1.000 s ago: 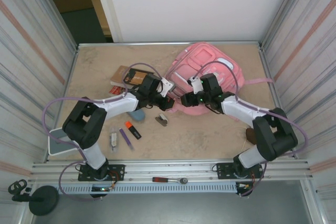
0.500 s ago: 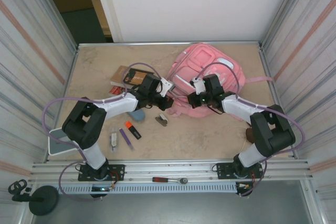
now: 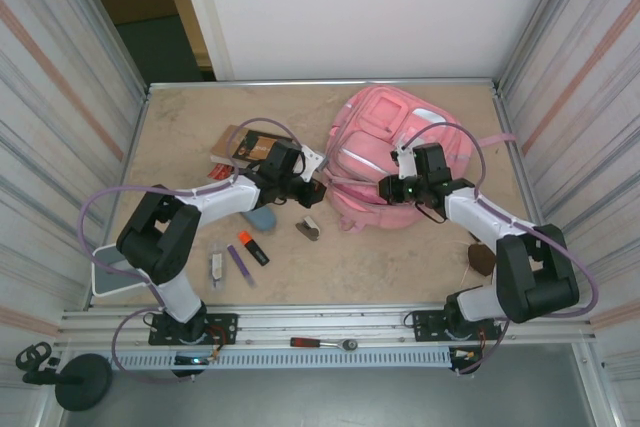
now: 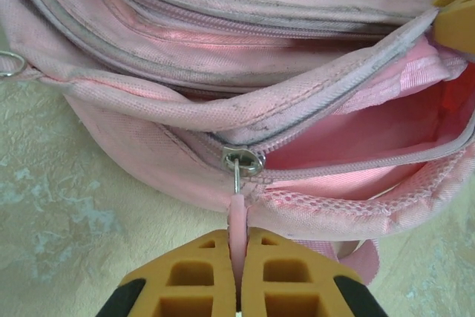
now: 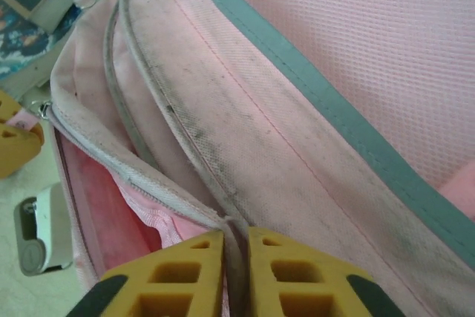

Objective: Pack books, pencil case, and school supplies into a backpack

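Left fingers, seen close, pinch backpack's zipper pull.

The pink backpack lies at the upper centre-right of the bench. The left gripper is at its left edge, the right gripper on its lower part. Left of centre lie the books, the pencil case and the highlighter.

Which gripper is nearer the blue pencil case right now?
Left. The left gripper, shut on the zipper pull, sits just beyond the pencil case, to its right; the right gripper is farther right, pinching the backpack at its opening's edge.
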`<state>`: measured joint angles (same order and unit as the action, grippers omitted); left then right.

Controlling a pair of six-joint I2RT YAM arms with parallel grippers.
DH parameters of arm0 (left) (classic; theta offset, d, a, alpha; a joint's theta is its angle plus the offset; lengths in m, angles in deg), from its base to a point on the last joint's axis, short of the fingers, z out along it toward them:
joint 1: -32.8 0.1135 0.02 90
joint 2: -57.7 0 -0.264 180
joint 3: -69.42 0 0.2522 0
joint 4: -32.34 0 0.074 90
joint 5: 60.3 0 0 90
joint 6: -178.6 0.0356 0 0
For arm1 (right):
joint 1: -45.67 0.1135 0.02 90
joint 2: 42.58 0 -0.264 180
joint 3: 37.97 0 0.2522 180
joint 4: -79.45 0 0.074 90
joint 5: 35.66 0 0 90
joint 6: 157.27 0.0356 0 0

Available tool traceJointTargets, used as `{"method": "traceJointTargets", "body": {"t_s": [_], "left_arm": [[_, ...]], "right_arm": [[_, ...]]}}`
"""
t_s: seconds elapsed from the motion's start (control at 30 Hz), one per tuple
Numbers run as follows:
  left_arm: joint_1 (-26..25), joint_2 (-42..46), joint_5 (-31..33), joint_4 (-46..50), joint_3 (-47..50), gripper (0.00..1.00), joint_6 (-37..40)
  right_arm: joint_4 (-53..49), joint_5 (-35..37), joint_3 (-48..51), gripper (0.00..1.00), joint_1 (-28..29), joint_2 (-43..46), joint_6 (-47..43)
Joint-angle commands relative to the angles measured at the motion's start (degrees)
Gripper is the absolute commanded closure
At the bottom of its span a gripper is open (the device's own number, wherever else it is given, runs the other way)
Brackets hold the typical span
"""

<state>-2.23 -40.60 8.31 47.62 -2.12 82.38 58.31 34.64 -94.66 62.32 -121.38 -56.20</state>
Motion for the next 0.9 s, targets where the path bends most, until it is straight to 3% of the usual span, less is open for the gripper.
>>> {"method": "traceJointTargets", "body": {"t_s": [0.0, 0.13, 0.37, 0.43, 0.57, 0.63, 0.77, 0.87], "left_arm": [[-0.1, 3.8, -2.8, -0.7, -0.4, 1.00, -0.7], [-0.5, 5.0, -5.5, -2.2, 0.3, 1.00, -1.2], [-1.1, 5.7, -5.8, -2.3, 0.6, 1.00, -1.4], [-1.1, 5.8, -5.2, -2.1, 0.6, 1.00, -1.5], [-1.1, 6.3, -3.0, -1.6, 1.0, 1.00, -1.8], [-0.9, 6.6, -0.9, -1.2, 1.1, 1.00, -2.0], [1.2, 6.8, 1.7, -1.5, 1.8, 1.00, -3.1], [2.8, 6.0, 3.6, -1.0, 1.5, 1.00, -2.8]], "right_arm": [[-0.9, 3.2, -2.0, 0.63, 3.2, 4.3, -4.0], [0.2, 1.4, -4.2, 0.47, 7.8, 2.3, -7.5], [1.6, 0.3, -10.4, 0.39, 12.6, -7.7, -10.1], [1.5, -0.2, -11.9, 0.45, 12.9, -10.1, -10.1], [1.5, 1.1, -11.2, 0.79, 12.9, -10.3, -10.1], [1.0, 2.6, -9.8, 0.91, 12.1, -8.7, -9.7], [-0.3, 2.4, -6.4, 1.00, 8.8, -5.4, -7.1], [-0.4, 1.6, -3.5, 1.00, 6.6, -2.6, -5.0]]}}
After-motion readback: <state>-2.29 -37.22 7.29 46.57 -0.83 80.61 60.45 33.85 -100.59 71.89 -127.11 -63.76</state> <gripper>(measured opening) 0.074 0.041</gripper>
